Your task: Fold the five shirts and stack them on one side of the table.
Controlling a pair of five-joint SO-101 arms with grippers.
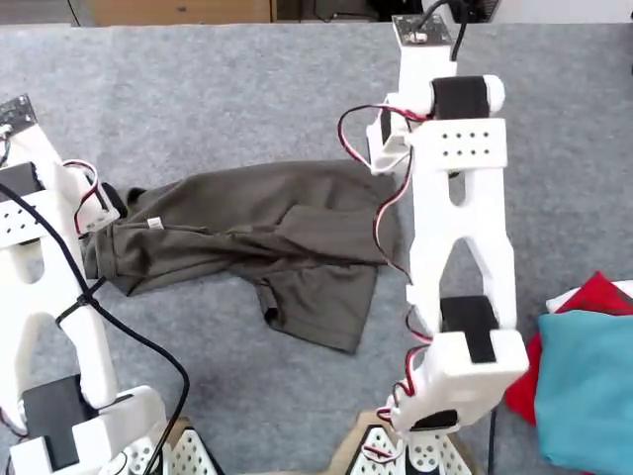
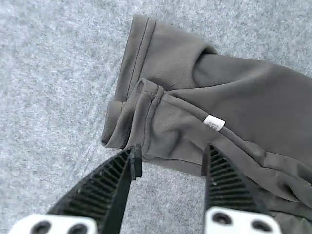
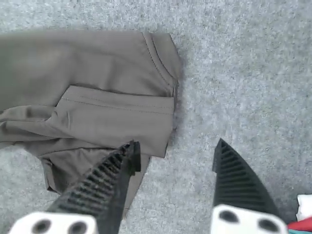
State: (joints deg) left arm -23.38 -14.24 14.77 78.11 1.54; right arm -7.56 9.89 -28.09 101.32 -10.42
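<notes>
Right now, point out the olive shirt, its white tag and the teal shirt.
olive shirt (image 1: 242, 213), high view, its folded body
white tag (image 2: 214, 123), left wrist view, tag's middle
teal shirt (image 1: 590, 388), high view, its top face

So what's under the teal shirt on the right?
A red shirt sticks out from under the teal shirt, with a bit of white cloth beside it. Anything else beneath is covered.

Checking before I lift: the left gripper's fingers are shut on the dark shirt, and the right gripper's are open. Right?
No: the left gripper has its fingers open above the dark shirt, per the left wrist view. The right gripper is open too.
</notes>
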